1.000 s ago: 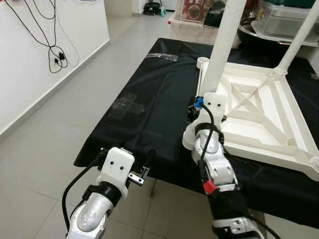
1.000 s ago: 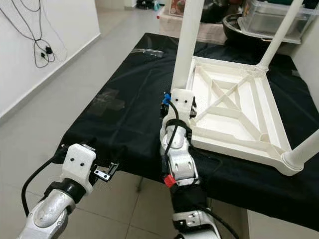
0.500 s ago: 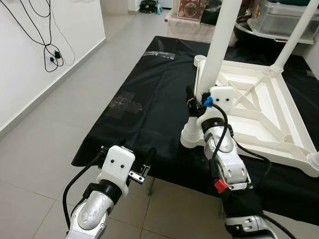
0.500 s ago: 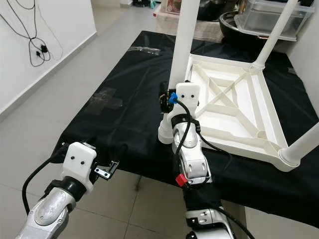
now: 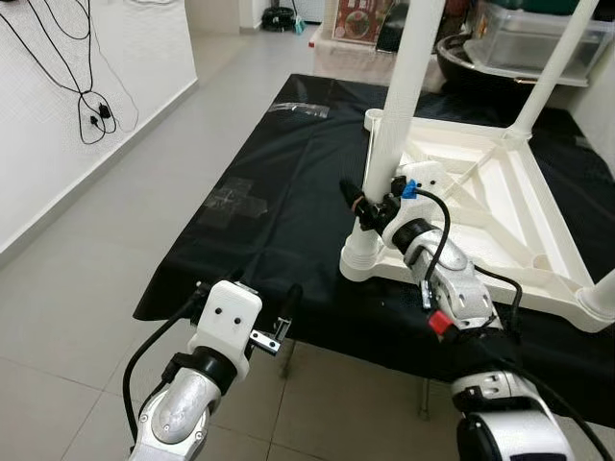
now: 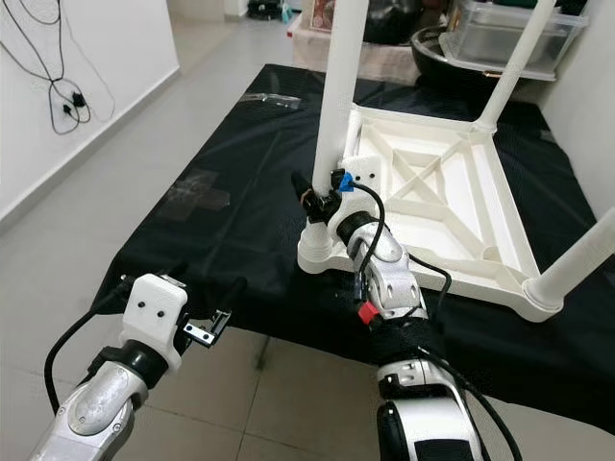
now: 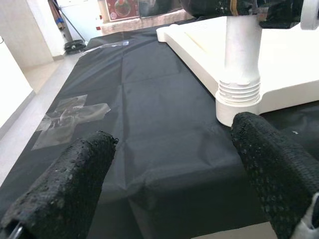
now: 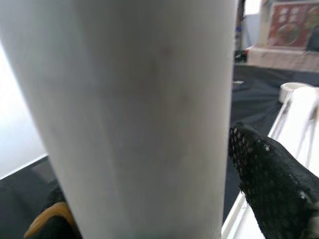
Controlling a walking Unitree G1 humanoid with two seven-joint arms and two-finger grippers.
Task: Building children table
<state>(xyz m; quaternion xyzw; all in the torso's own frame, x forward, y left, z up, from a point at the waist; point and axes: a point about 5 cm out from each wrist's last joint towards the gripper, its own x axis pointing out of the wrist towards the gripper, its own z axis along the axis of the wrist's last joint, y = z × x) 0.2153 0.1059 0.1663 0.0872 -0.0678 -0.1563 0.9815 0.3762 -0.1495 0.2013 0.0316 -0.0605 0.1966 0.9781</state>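
Right hand [image 5: 370,204]: its two black fingers [image 8: 271,174] are open around the white cylindrical plastic leg [image 5: 396,106], low on the shaft, just above the threaded collar [image 7: 240,92] where that leg stands upright in the near-left corner socket of the white moulded plastic tabletop [image 5: 500,226]. In the right wrist view the leg's pale shaft lies between the two finger pads, with a gap between it and the right-hand finger.

The tabletop lies upside down, its ribbed underside with diagonal braces facing up, on the desk covered with a black cloth [image 5: 279,221]. It sits toward 2 o'clock on the desk. A second white leg [image 5: 555,72] stands at the far corner toward 2 o'clock, and a third [image 6: 575,264] rises from the near corner at 4 o'clock.

Left hand [image 5: 279,322]: held in the air at 7 o'clock, just off the desk's near edge, its fingers [image 7: 75,181] spread apart and holding nothing. The left wrist view looks between them across the cloth to the near-left leg's base.

A cross of clear tape [image 5: 235,202] lies on the cloth at 9 o'clock. Black cables [image 5: 91,96] hang on the white wall beyond the grey tiled floor [image 5: 86,279].
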